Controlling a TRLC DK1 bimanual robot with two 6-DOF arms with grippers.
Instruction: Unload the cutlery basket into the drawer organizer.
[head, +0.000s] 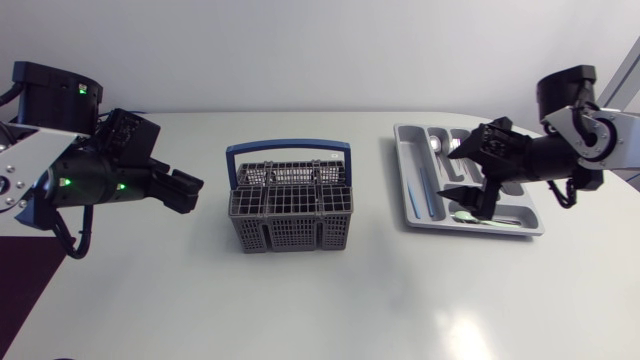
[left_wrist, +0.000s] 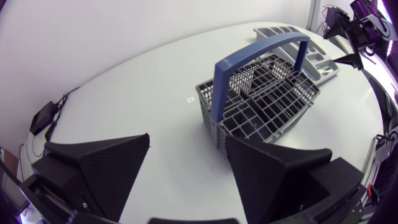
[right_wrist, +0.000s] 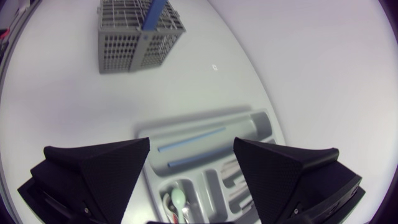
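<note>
The grey cutlery basket (head: 290, 208) with a blue handle (head: 288, 150) stands mid-table; no cutlery shows in its compartments (left_wrist: 267, 102). The grey drawer organizer (head: 412, 212) lies to its right. It holds two blue-handled pieces (right_wrist: 189, 138), a green spoon (right_wrist: 179, 198) and silver pieces (head: 436, 146). My right gripper (head: 450, 172) hovers over the organizer, open, with nothing between its fingers (right_wrist: 191, 149). My left gripper (head: 190, 193) hangs left of the basket, open and empty (left_wrist: 186, 168), pointing at it.
The organizer (left_wrist: 292, 37) sits to the right of the basket, with my right arm (left_wrist: 360, 18) above it. The basket (right_wrist: 140, 25) stands well ahead of the right gripper. White tabletop (head: 320, 300) stretches in front of both containers.
</note>
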